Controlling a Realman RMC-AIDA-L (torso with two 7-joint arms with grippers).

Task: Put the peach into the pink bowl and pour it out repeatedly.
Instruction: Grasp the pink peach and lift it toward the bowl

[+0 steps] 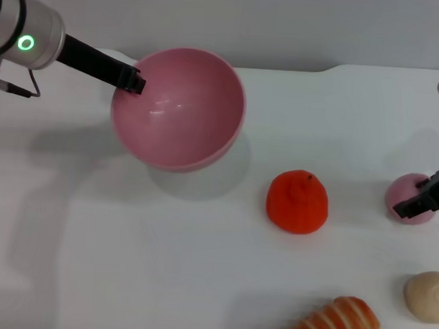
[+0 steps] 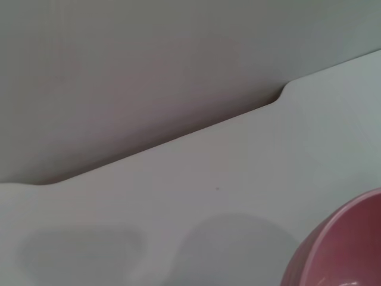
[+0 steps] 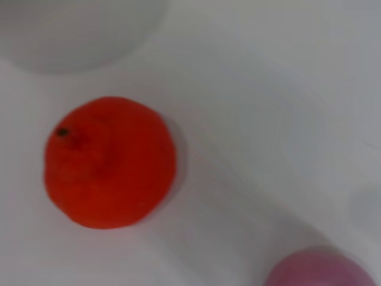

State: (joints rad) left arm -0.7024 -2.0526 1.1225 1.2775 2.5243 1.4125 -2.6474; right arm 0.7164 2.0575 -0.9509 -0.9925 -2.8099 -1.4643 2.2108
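Observation:
The pink bowl (image 1: 179,111) is held up over the back left of the white table, tipped so that its empty inside faces me; its rim also shows in the left wrist view (image 2: 342,247). My left gripper (image 1: 132,80) is shut on the bowl's left rim. The peach (image 1: 404,191), small and pale pink, lies on the table at the far right; it also shows in the right wrist view (image 3: 321,271). My right gripper (image 1: 414,205) is right at the peach, reaching over its right side.
A bright orange-red fruit (image 1: 298,202) lies between bowl and peach, also in the right wrist view (image 3: 110,162). A beige round lump (image 1: 429,295) and an orange-and-white striped object (image 1: 332,328) lie at the front right. The table's back edge (image 2: 178,138) runs behind the bowl.

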